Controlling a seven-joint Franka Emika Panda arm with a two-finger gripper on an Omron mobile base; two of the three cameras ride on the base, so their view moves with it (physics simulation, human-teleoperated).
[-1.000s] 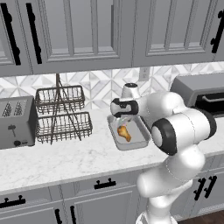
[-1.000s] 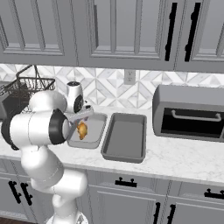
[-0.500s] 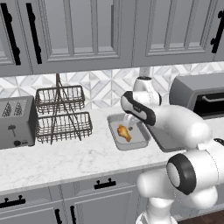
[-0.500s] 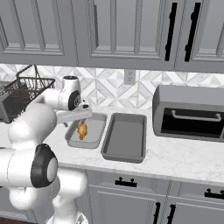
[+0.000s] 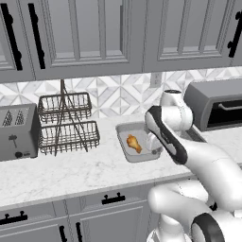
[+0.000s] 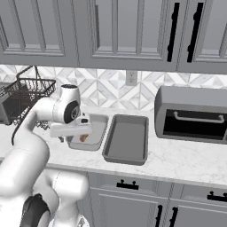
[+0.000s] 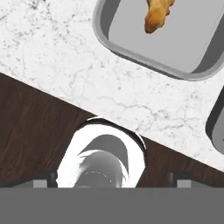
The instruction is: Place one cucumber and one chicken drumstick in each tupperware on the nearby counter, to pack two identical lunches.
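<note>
One chicken drumstick lies alone in the smaller, lighter tupperware. The larger, darker tupperware stands right beside it, and its floor is bare. My gripper hovers over the front edge of the counter, just in front of the small tupperware. It is open, with its tips far apart and nothing between them. The cucumber is out of view.
A two-tier wire basket rack and a toaster stand to the left. A toaster oven sits at the right. Below the counter's edge lies dark wood floor. Grey cabinets hang above.
The arm has swung round and drawn the hand back from over the small tupperware toward the counter's front edge. The drumstick stays in the tupperware.
</note>
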